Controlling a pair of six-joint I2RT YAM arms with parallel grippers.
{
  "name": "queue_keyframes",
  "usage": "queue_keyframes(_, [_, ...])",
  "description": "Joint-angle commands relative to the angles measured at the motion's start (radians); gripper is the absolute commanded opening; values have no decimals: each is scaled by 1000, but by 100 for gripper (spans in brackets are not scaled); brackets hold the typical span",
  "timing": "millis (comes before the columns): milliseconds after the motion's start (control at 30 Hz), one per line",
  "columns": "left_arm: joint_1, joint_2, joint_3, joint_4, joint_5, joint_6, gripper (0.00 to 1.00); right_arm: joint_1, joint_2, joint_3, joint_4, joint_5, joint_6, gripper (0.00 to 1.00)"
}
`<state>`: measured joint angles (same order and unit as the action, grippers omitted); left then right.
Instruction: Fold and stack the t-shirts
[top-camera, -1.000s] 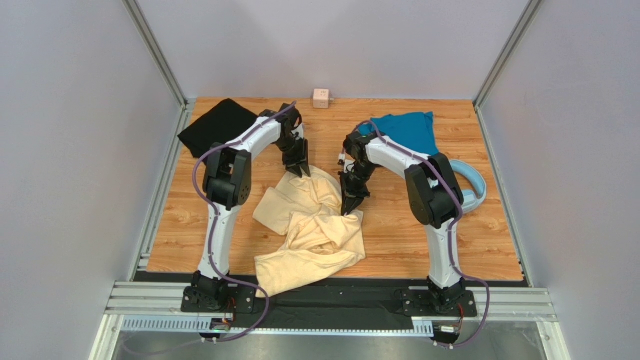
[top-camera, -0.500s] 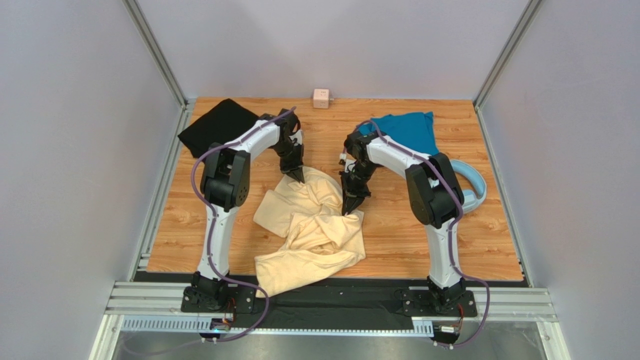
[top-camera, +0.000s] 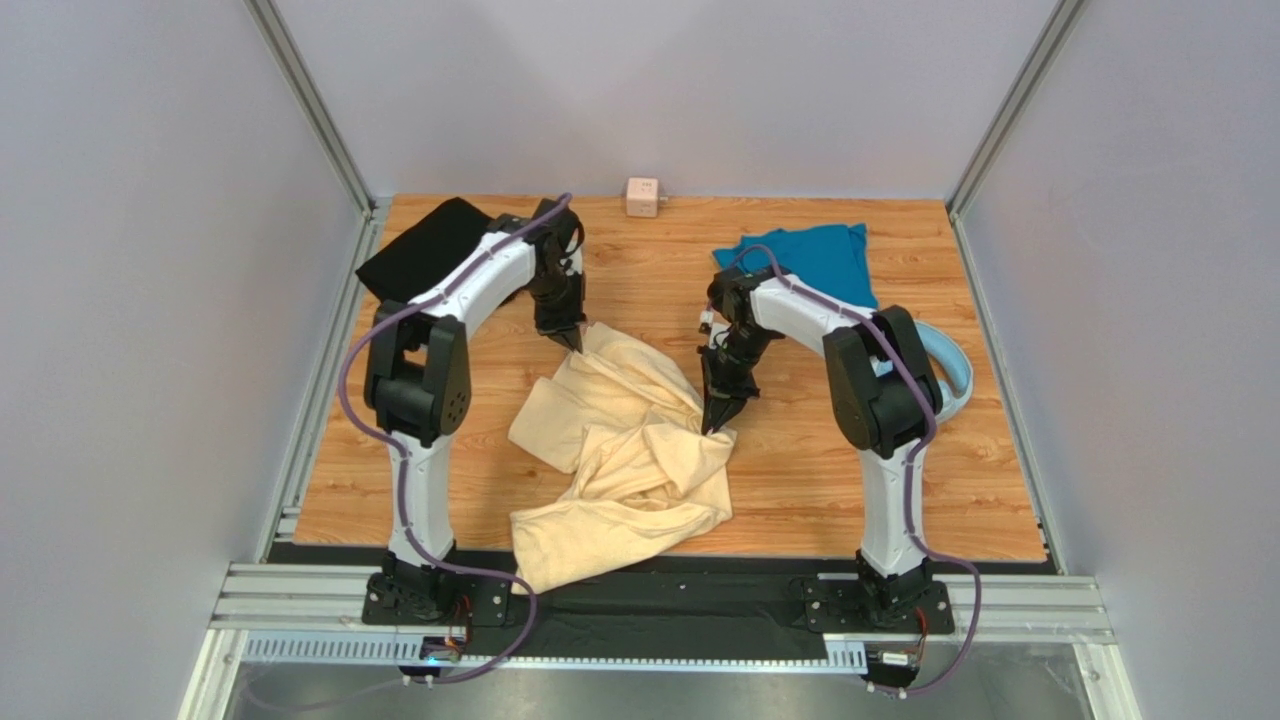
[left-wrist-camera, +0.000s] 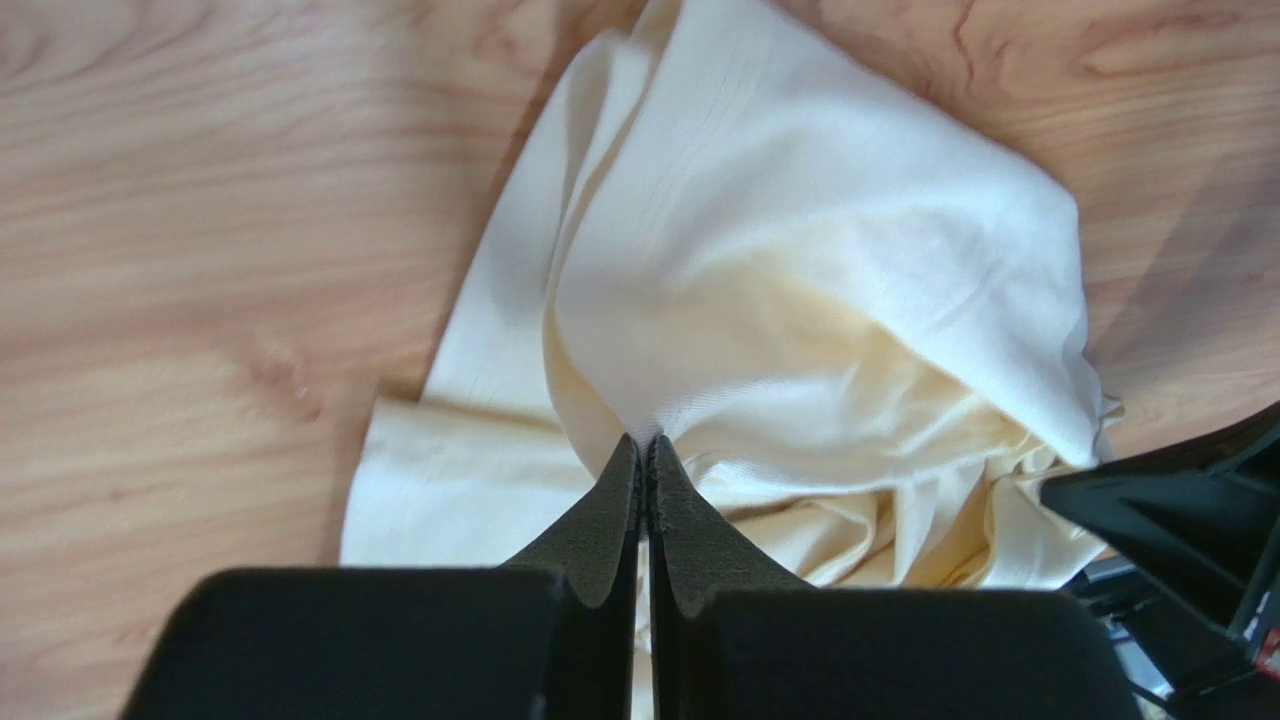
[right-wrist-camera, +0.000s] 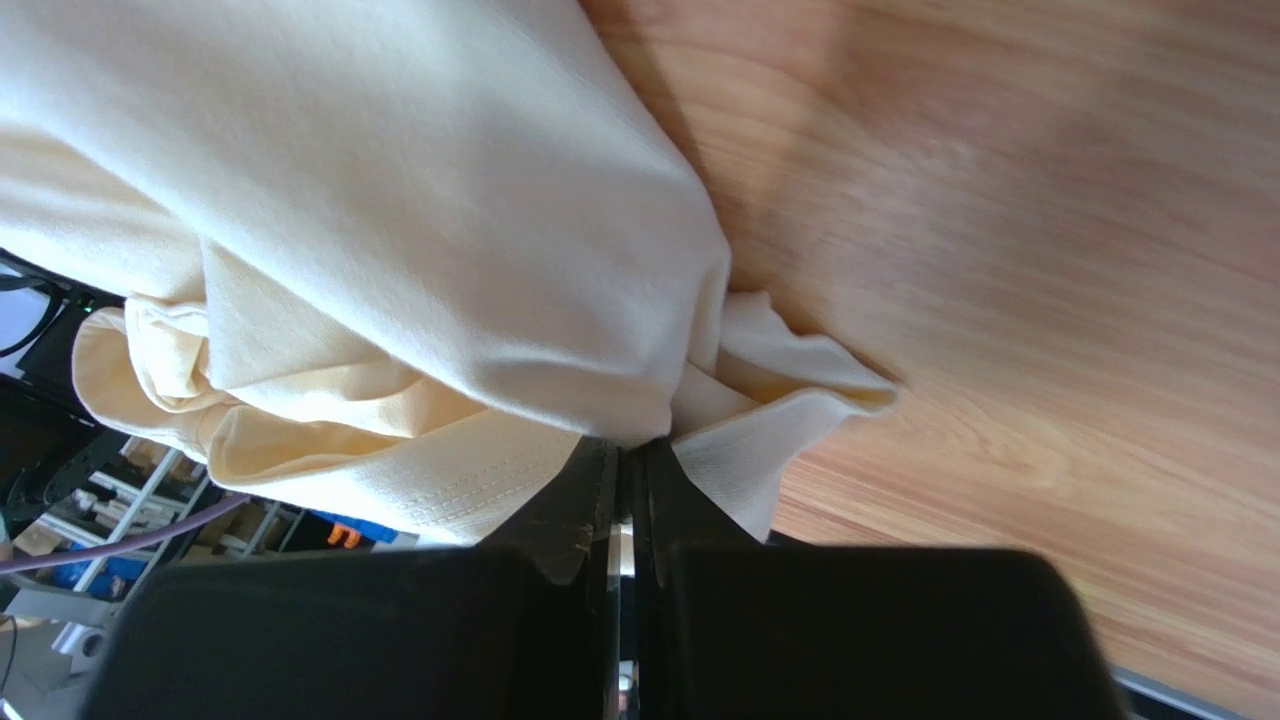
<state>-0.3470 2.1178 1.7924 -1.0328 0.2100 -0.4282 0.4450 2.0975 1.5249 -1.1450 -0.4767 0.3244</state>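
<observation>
The cream-yellow t-shirt (top-camera: 631, 450) lies crumpled in the middle of the wooden table. My left gripper (top-camera: 571, 339) is shut on its far left edge; the left wrist view shows the cloth (left-wrist-camera: 781, 300) pinched between the closed fingertips (left-wrist-camera: 646, 446). At the shirt's right edge my right gripper (top-camera: 718, 425) is also shut on cloth (right-wrist-camera: 451, 255), with the tips (right-wrist-camera: 624, 450) pressed together. A teal t-shirt (top-camera: 812, 263) lies at the back right. The black t-shirt (top-camera: 428, 248) lies at the back left, partly behind the left arm.
A small pink cube (top-camera: 643, 195) sits at the table's back edge. Light-blue headphones (top-camera: 947, 383) lie at the right, partly behind the right arm. Metal frame rails border the table on both sides and along the front.
The left gripper closed on the cream shirt's far edge and drew it toward the back left. The right gripper, still shut on the shirt, shifted slightly right, stretching the cloth.
</observation>
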Motion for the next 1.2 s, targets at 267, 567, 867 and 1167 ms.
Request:
queue_keyframes(267, [88, -315, -191, -15, -132, -37, 0, -80, -192, 38, 5, 55, 19, 0])
queue_keyframes(567, [126, -452, -173, -58, -188, -69, 0, -106, -215, 121, -9, 40, 36, 0])
queue_keyframes(867, [144, -558, -157, -85, -236, -84, 0, -106, -7, 470, -76, -8, 10, 13])
queue_keyframes(1167, [161, -660, -248, -96, -284, -98, 0, -108, 59, 739, -56, -111, 91, 18])
